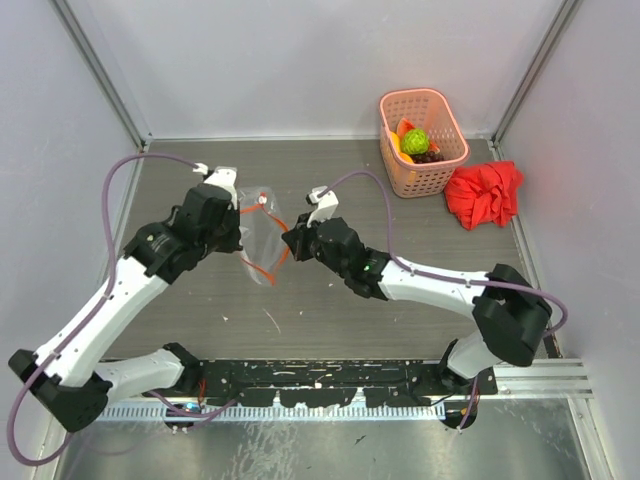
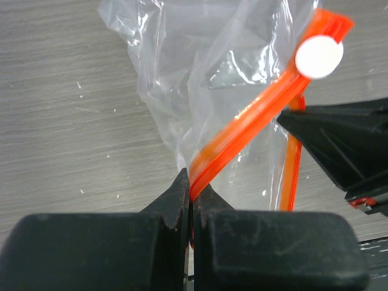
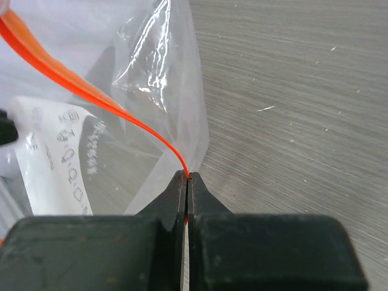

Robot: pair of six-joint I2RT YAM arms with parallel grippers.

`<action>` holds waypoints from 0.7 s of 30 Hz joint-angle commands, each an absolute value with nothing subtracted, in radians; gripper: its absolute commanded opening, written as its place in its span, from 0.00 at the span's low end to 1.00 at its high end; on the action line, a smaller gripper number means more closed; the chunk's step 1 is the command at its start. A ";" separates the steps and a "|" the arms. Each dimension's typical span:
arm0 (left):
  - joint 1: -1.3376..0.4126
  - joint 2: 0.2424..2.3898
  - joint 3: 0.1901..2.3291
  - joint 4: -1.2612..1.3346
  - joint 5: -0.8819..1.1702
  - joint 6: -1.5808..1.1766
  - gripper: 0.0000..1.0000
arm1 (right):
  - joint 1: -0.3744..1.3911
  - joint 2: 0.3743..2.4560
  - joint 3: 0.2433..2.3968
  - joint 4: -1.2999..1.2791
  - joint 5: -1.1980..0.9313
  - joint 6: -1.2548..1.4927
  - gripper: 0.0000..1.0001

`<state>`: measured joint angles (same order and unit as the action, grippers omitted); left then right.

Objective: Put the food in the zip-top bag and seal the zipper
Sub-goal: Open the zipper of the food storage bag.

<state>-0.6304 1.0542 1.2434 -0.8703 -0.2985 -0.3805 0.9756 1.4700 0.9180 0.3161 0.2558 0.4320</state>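
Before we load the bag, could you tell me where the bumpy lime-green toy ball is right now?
The lime-green ball sits in the pink lattice plastic basket at the far right of the top view, beside the red cloth.

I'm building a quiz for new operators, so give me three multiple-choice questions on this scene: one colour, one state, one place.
1. The zipper on the zip-top bag is: A blue; B orange-red; C green.
2. The left gripper and right gripper are: A both open; B both shut on the zipper; C one open.
3. The food lies: A in the bag; B in a gripper; C in the pink basket.
Answers: B, the strip shows orange-red; B, each pinches the strip; C, the fruits sit inside the basket.
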 commanded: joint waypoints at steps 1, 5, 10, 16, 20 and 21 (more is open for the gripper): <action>-0.633 1.152 1.276 -0.944 -0.296 -0.359 0.00 | 0.930 1.524 0.908 0.457 0.150 0.575 0.03; -0.633 1.233 1.277 -0.941 -0.292 -0.401 0.00 | 0.909 1.552 0.874 0.466 0.148 0.615 0.07; -0.635 1.262 1.278 -0.891 -0.200 -0.435 0.00 | 0.889 1.553 0.847 0.468 0.136 0.614 0.21; -0.642 1.315 1.288 -0.847 -0.147 -0.453 0.00 | 0.887 1.545 0.893 0.450 0.125 0.561 0.49; -0.648 1.345 1.312 -0.857 -0.145 -0.453 0.00 | 0.884 1.553 0.939 0.434 0.136 0.529 0.57; -0.649 1.351 1.317 -0.861 -0.144 -0.453 0.00 | 0.884 1.557 0.948 0.431 0.138 0.522 0.58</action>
<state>-0.6403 1.3354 1.2591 -0.8883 -0.1684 -0.4389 0.8879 1.5658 0.8646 0.3893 0.1318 0.5625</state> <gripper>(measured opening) 0.007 0.561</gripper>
